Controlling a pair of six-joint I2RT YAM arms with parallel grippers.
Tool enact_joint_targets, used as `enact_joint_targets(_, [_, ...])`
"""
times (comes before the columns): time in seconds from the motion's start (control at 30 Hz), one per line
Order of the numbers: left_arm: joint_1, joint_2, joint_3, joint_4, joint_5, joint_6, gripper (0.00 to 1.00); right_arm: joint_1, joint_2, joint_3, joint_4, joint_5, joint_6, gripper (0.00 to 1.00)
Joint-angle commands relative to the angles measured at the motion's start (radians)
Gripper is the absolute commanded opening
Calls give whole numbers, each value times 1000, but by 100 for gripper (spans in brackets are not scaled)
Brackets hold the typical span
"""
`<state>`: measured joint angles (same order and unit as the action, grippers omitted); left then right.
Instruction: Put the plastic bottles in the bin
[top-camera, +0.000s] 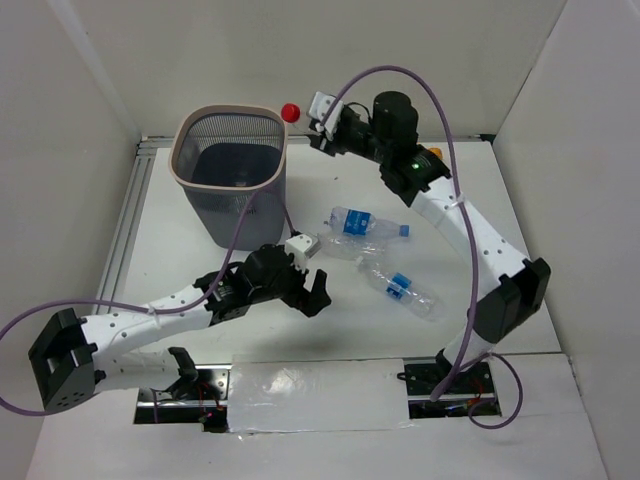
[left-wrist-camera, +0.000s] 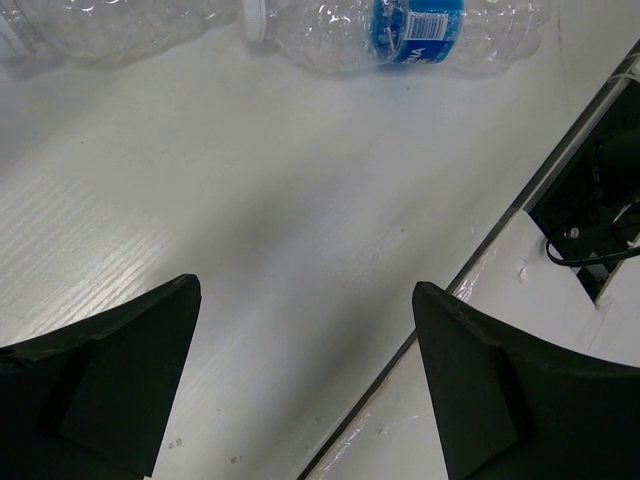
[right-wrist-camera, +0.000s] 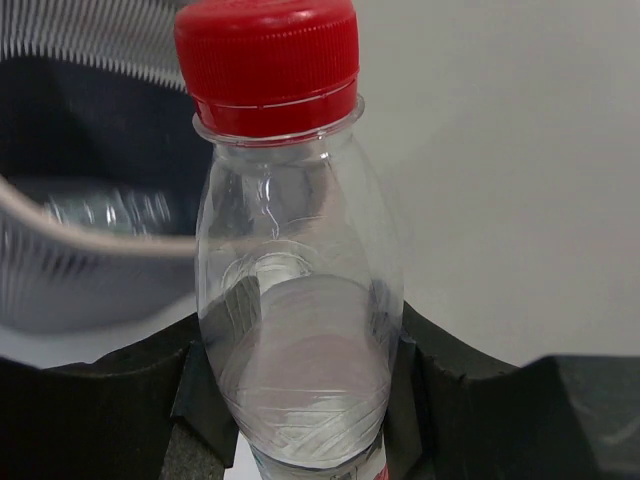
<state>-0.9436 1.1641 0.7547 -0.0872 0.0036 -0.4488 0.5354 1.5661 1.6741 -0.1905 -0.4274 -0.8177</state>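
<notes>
So that it can be dropped in, the red-capped bottle (right-wrist-camera: 300, 290) is clamped by the right tool (right-wrist-camera: 300, 400) beside the rim of the bin (top-camera: 229, 108), while the left tool (left-wrist-camera: 305, 380) is held open and empty near two bottles (top-camera: 365, 225) on the tabletop (top-camera: 360, 325).

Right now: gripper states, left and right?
Left gripper: open, holding nothing.
Right gripper: closed on the red-capped bottle.
</notes>
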Motion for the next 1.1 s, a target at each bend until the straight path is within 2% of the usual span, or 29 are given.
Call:
enact_joint_targets(0.0, [-4,-50,-14,43,-7,-16,100,38,69,127,166,-2,254,28])
enact_joint_targets(0.17, [-4,-105,-47,11,-17,-16,100,38,181,251,186,-86,470,29])
enact_joint_targets(0.33, [-4,-141,-67,1,-17,-25,100,38,267,297,237,-122,578,29])
enact_joint_targets(0.47, [-4,-170,-77,-8,-17,-25,100,60,317,366,247,-131,600,29])
enact_joint_targets(0.57, [-4,-179,-86,-8,-27,-25,100,81,359,479,221,-119,600,29])
enact_joint_targets(0.73, [5,-199,-95,-19,-27,-25,100,116,396,643,149,-60,479,29])
enact_joint_targets(0.83, [5,-208,-104,-19,-27,-25,100,127,405,654,137,-45,459,29])
enact_joint_targets(1.07, [5,-208,-114,-8,-17,-25,100,156,466,677,244,-128,580,30])
